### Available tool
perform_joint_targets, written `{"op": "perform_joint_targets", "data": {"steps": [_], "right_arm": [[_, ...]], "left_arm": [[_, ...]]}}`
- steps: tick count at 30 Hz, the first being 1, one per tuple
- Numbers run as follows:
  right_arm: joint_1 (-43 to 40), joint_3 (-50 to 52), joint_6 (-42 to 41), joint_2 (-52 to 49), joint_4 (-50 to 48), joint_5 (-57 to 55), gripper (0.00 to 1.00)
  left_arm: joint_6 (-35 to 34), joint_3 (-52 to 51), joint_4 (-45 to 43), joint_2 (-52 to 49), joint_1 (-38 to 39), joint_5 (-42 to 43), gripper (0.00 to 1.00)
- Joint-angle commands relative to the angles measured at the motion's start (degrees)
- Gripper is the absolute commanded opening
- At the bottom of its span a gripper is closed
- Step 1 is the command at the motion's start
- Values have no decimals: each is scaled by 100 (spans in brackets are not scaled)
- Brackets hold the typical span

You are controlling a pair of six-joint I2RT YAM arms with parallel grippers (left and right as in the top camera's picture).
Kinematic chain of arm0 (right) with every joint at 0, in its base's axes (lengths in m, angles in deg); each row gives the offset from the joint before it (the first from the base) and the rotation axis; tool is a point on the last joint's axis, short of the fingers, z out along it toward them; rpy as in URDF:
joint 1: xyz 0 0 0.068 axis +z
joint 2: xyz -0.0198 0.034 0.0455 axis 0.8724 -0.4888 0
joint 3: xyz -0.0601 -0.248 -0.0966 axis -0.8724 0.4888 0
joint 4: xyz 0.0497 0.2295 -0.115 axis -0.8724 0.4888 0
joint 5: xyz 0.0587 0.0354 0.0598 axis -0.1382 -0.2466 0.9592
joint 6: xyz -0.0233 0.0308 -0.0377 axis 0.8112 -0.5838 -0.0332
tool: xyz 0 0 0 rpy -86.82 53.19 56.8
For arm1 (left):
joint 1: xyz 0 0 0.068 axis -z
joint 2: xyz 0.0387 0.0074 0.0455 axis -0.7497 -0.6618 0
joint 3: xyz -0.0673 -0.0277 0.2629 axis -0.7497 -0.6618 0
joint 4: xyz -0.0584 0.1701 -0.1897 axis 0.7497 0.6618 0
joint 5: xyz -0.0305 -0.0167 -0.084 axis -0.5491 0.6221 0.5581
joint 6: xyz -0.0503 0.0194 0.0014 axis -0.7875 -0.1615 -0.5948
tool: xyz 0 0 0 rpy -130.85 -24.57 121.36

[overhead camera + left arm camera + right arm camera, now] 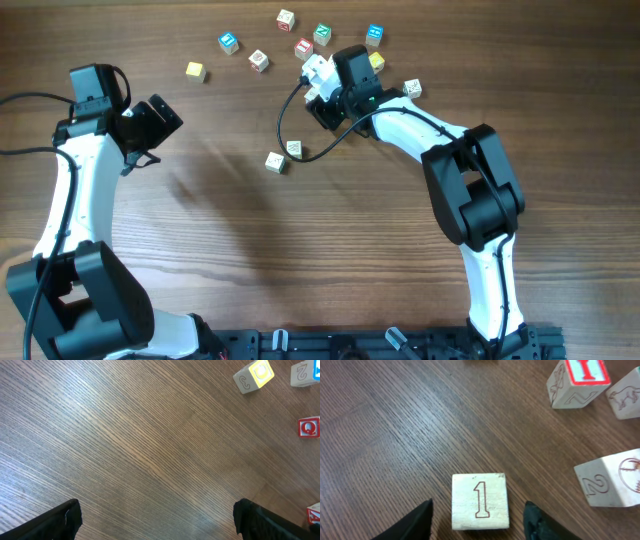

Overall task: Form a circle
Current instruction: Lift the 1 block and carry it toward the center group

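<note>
Your right gripper (479, 508) stands with its jaws apart, one on either side of the cream cube marked 1 (480, 501). Wood shows in both gaps, near the far edge of the tabletop (250, 250). The green cube (322, 33) lies apart, closer to that edge. Your left gripper (157, 517) hangs spread wide near the left edge.

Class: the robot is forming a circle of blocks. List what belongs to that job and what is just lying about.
For the job: right hand, open either side of the pale wooden cube marked 1; green-faced wooden cube; loose pale wooden cubes, likely.
Lying about: blue-faced wooden cubes; red-faced wooden cube; yellow-faced wooden cubes; left hand, open, holding nothing.
</note>
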Motion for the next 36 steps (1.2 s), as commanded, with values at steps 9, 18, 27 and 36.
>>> {"op": "perform_joint_targets", "data": {"steps": [9, 18, 27, 36], "right_arm": [[-2, 46, -308, -188, -234, 4, 40], [0, 46, -310, 525, 50, 9, 26], [4, 46, -308, 852, 901, 313, 24], [236, 48, -295, 852, 3093, 883, 27]], "left_arm": [[-94, -26, 0, -22, -11, 4, 100], [-94, -26, 0, -22, -11, 4, 100], [-94, -26, 0, -22, -11, 4, 100], [-94, -26, 0, -22, -11, 4, 100]]}}
